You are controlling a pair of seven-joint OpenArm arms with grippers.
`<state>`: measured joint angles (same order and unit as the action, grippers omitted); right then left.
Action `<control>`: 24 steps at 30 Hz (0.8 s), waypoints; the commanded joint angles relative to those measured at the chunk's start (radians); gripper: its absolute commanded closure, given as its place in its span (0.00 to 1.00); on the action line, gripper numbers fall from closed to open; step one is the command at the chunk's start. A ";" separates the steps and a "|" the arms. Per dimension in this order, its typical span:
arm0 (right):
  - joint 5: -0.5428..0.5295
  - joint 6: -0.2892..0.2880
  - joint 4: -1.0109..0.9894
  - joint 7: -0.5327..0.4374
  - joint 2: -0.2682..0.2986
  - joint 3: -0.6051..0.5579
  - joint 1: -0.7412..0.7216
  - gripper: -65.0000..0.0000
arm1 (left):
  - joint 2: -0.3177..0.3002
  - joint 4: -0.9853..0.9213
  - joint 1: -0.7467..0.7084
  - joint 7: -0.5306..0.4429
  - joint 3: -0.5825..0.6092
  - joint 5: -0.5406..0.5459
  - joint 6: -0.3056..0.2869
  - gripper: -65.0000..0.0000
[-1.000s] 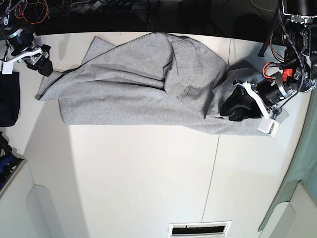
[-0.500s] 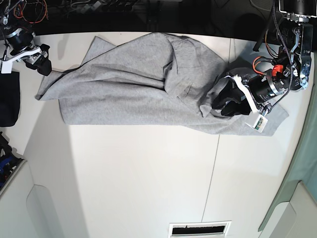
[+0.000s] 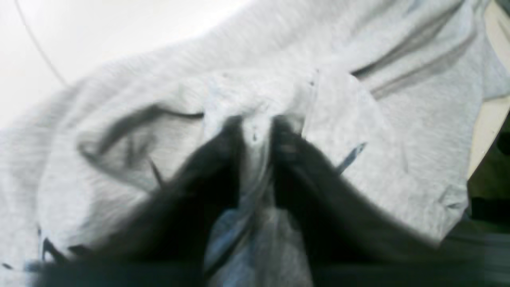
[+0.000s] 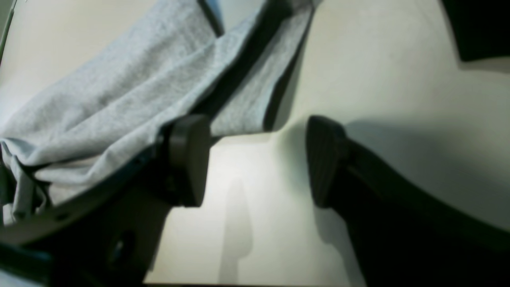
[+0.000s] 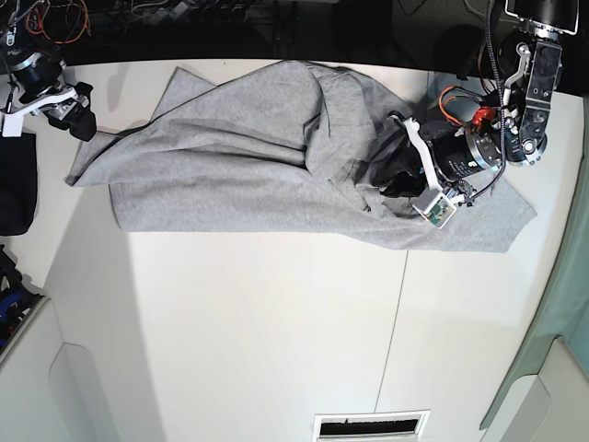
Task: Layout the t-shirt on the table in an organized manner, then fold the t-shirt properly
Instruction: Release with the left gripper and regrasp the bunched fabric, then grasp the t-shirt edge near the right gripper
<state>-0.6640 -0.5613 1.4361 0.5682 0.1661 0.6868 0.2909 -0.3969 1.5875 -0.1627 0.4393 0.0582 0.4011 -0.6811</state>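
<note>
T-shirt [image 5: 258, 152]: my left gripper [image 3: 255, 133] pinches a fold of it; my right gripper [image 4: 255, 159] gapes wide, empty, over table [image 4: 390, 79].

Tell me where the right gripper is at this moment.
In the base view the right gripper sits at the table's far left corner, open, beside the t-shirt's left end.

Matt heather-grey cloth t-shirt [image 5: 239, 157]; smooth white table [image 5: 276, 331].
</note>
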 commanded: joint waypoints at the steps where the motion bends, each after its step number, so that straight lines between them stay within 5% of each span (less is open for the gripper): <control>1: -0.005 -0.011 0.007 -0.020 0.013 0.004 -0.002 0.42 | -0.011 0.014 0.013 -0.023 -0.006 0.016 0.000 1.00; 5: -0.002 -0.011 -0.022 -0.083 0.013 -0.012 -0.002 0.42 | -0.015 0.014 0.013 -0.024 -0.006 0.027 0.000 1.00; 12: -0.066 -0.013 -0.021 -0.035 0.012 -0.074 -0.002 0.42 | -0.016 0.014 0.013 -0.024 -0.006 0.028 0.000 1.00; 24: -0.088 -0.020 0.011 -0.004 -0.092 -0.081 -0.003 0.42 | -0.019 0.014 0.013 -0.019 -0.006 0.028 0.000 1.00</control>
<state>-0.7330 -0.5652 1.4269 0.5842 0.0639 0.6014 0.2909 -0.4023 1.5875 -0.1627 0.4404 0.0578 0.4118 -0.6811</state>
